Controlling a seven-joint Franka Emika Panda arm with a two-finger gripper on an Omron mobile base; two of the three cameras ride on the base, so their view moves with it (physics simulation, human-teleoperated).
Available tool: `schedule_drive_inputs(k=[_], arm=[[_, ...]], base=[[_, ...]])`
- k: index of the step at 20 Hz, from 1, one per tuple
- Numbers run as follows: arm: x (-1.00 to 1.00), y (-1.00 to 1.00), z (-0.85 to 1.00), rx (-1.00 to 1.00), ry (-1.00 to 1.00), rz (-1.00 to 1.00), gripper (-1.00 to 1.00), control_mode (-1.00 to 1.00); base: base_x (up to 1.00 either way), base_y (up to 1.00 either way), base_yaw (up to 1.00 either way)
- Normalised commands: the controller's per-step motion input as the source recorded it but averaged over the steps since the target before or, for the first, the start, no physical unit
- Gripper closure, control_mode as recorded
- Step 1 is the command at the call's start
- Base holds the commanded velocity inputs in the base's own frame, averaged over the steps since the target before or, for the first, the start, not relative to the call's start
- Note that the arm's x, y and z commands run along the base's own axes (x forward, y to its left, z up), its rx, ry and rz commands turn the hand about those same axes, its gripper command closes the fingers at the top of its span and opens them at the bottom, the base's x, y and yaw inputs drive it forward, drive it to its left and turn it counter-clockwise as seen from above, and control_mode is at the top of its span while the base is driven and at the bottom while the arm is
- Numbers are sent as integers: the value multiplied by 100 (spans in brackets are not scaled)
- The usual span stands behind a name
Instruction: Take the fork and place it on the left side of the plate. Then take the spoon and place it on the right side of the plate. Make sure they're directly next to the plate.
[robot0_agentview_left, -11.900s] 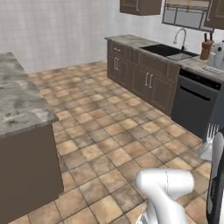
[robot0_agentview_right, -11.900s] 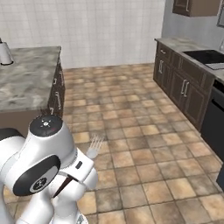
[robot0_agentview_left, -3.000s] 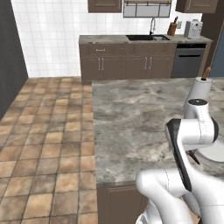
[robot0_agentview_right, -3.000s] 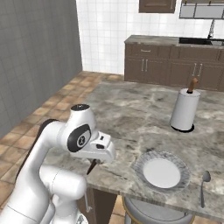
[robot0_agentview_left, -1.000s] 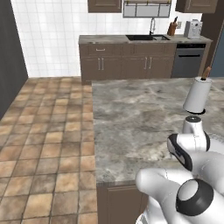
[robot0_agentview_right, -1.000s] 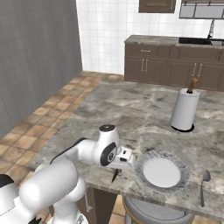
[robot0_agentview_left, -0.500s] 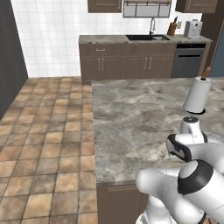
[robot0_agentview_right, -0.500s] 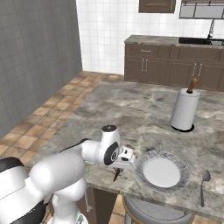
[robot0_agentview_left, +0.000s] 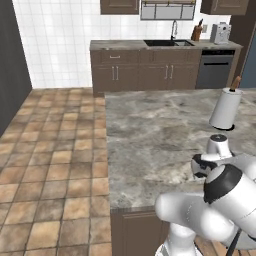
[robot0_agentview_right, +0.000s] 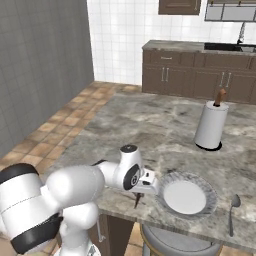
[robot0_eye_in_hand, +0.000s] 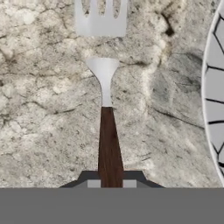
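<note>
In the hand view my gripper (robot0_eye_in_hand: 109, 183) is shut on the dark brown handle of the fork (robot0_eye_in_hand: 108, 140). Its silver tined head points away from me, just above the marbled counter. The rim of the grey plate (robot0_eye_in_hand: 215, 100) runs along the right edge of that view, a short way from the fork. In the right base view the gripper (robot0_agentview_right: 140, 194) is low over the counter's near edge, just left of the plate (robot0_agentview_right: 170, 202), with the fork's handle (robot0_agentview_right: 137, 201) sticking out below it. The all-grey spoon (robot0_agentview_right: 232, 207) lies on the counter right of the plate.
A white paper towel roll (robot0_agentview_right: 210, 125) on a dark base stands behind the plate; the same paper towel roll (robot0_agentview_left: 226, 107) appears in the left base view. The island counter (robot0_agentview_right: 145, 125) stretches away bare on the left. Its near edge (robot0_agentview_right: 120, 212) drops off just under the hand. Cabinets and a sink line the far wall.
The hand has sunk slightly and edged toward the plate's left rim, still gripping the fork. The plate, spoon and paper towel roll have stayed put.
</note>
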Motion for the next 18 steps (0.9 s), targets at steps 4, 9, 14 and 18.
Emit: schedule_drive_inputs(k=[4,9,14,18], arm=[[6,-5,-16,0,0,0,100,-100],[0,0,-28,0,0,0,100,-100],[-1,7,-16,0,0,0,-100,-100],[-12,5,13,0,0,-1,-100,-100]], base=[[0,0,0],[0,0,0],[0,0,0],[0,0,0]])
